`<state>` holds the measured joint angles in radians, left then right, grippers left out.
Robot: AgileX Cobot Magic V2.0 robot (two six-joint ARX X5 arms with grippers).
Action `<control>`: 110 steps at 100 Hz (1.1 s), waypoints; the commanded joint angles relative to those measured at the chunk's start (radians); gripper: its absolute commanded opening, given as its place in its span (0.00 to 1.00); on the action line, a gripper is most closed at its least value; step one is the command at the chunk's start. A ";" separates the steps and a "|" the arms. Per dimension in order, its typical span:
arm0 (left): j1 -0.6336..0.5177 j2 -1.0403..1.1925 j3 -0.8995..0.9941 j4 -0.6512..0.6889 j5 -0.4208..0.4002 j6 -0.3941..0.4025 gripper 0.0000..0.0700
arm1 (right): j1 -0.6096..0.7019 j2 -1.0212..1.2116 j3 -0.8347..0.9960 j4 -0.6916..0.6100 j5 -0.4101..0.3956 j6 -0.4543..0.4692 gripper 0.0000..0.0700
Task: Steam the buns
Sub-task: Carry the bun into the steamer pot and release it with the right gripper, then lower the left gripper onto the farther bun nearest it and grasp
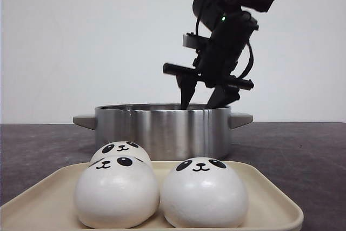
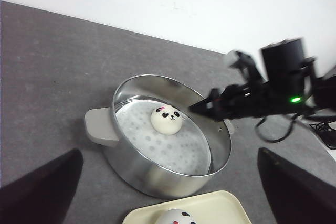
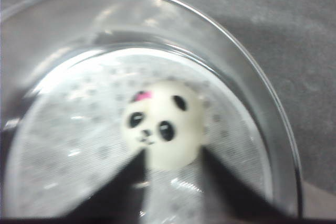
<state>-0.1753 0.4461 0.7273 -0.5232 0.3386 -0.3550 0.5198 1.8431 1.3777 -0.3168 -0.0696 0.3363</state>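
Currently one smooth white dome-shaped panda-faced bun with a small pink mark on its head [image 2: 166, 119] sits on the perforated white steamer insert [image 2: 157, 148] inside the round stainless-steel pot with grey side handles [image 1: 162, 128]. Three more white panda-faced buns rest on the cream rectangular tray with rounded corners [image 1: 270, 193] at the near edge of the desk [image 1: 303, 155]: the front-left bun [image 1: 116, 190] and the front-right bun [image 1: 204, 192] sit side by side, touching or nearly so, and a third bun [image 1: 120, 151] sits behind the left one, mostly hidden by it. The pot stands just behind the tray, toward the middle of the grey desk, upright, one handle pointing to each side edge.

Over the pot hangs the black right end effector [image 1: 204, 97], its two fingers spread apart and dipping just past the rim. In the right wrist view, the right end effector's fingers [image 3: 126, 187] stop short of the bun in the pot without gripping it; the bun lies beyond and below their tips.

The left end effector [image 2: 168, 192] is released as well, its dark fingers [image 2: 42, 187] set wide apart above the desk on the near side of the pot, holding nothing.
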 commanded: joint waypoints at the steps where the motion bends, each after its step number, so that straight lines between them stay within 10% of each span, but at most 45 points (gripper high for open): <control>1: -0.005 0.020 0.008 0.007 -0.001 0.003 0.95 | 0.015 -0.090 0.038 0.001 -0.021 -0.011 0.01; 50: -0.345 0.529 0.011 0.034 -0.008 -0.004 0.89 | 0.262 -0.779 0.038 -0.082 0.083 -0.034 0.01; 110: -0.497 0.977 0.045 0.234 -0.166 -0.108 0.89 | 0.271 -0.930 0.038 -0.224 0.180 -0.019 0.01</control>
<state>-0.6636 1.3903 0.7456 -0.3054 0.1772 -0.4232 0.7799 0.9047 1.4017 -0.5426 0.1070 0.3122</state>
